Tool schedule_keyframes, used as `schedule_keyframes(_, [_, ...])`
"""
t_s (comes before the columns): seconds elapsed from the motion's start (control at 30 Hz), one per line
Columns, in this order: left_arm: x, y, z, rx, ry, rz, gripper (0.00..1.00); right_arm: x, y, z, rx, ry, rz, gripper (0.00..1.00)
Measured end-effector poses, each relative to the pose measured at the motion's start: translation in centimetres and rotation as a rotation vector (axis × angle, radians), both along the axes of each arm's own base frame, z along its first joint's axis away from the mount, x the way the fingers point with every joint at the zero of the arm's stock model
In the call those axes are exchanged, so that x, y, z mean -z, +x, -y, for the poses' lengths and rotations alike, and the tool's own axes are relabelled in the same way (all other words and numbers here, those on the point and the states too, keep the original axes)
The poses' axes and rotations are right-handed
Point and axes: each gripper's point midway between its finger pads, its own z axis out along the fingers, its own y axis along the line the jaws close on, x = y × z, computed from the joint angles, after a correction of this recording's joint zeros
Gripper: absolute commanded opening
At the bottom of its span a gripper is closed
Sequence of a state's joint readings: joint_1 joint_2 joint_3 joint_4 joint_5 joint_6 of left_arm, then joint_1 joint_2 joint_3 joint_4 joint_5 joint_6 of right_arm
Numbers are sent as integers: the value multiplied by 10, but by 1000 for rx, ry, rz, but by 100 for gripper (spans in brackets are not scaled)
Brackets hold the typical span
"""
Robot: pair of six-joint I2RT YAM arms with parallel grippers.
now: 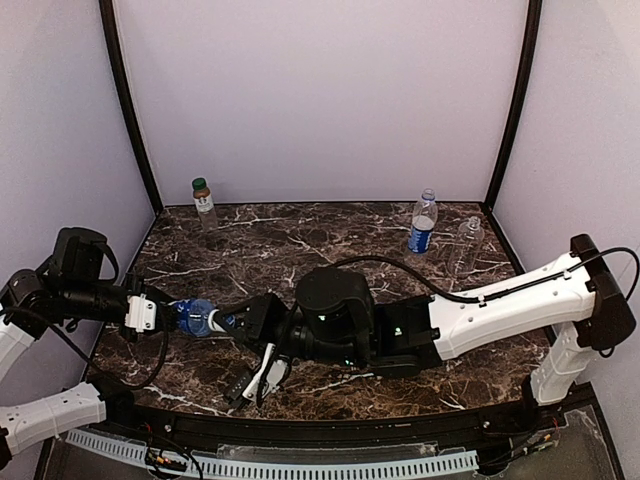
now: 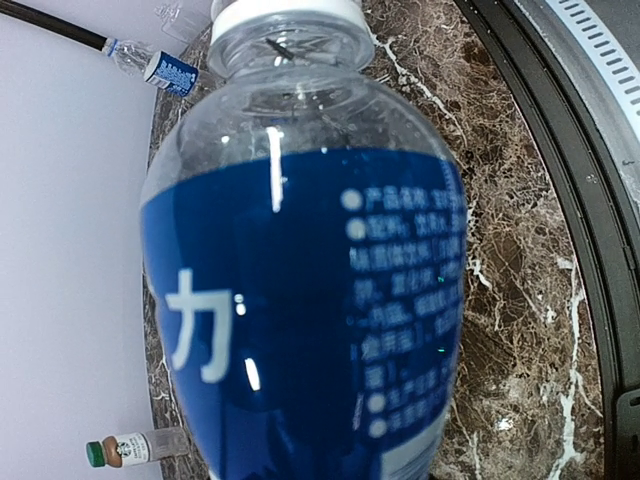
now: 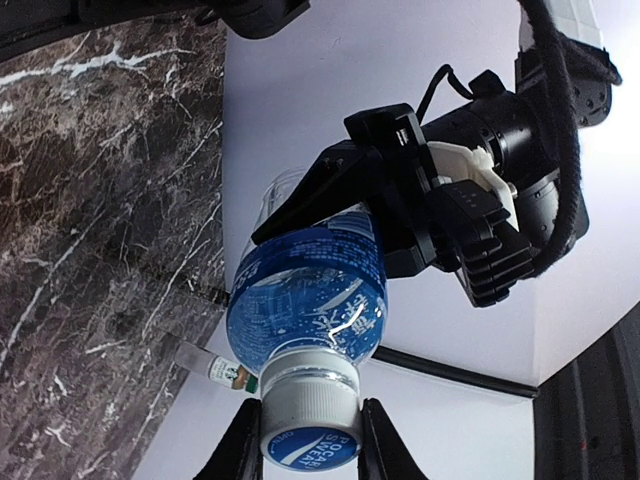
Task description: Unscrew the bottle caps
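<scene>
A clear bottle with a blue label (image 1: 197, 316) is held lying level above the table's left front. My left gripper (image 1: 165, 315) is shut on its body; its black jaws (image 3: 345, 185) clamp the bottle's far end. In the left wrist view the bottle (image 2: 300, 300) fills the frame and hides the fingers. My right gripper (image 1: 232, 322) is shut on its white cap (image 3: 308, 405), one finger (image 3: 240, 445) on each side. A brownish bottle (image 1: 204, 203) stands back left. A second blue-labelled bottle (image 1: 423, 222) and a clear unlabelled one (image 1: 466, 243) stand back right.
The marbled table (image 1: 330, 250) is walled by pale panels on three sides, with black corner posts (image 1: 130, 110). The right arm (image 1: 500, 305) stretches across the table's front. A black rail (image 1: 350, 440) runs along the near edge.
</scene>
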State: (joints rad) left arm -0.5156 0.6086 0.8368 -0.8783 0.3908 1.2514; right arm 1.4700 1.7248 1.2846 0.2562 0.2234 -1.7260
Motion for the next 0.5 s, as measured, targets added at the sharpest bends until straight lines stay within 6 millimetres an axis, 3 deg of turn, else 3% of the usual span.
schedule_keyframes(0.17, [0,-1,1,16,0,8,12,0,-4,0,-23,-38,114,0])
schedule_keyframes(0.5, [-1,-2,2,18,-7,1,11,1,-6,0,-32,-48,132,0])
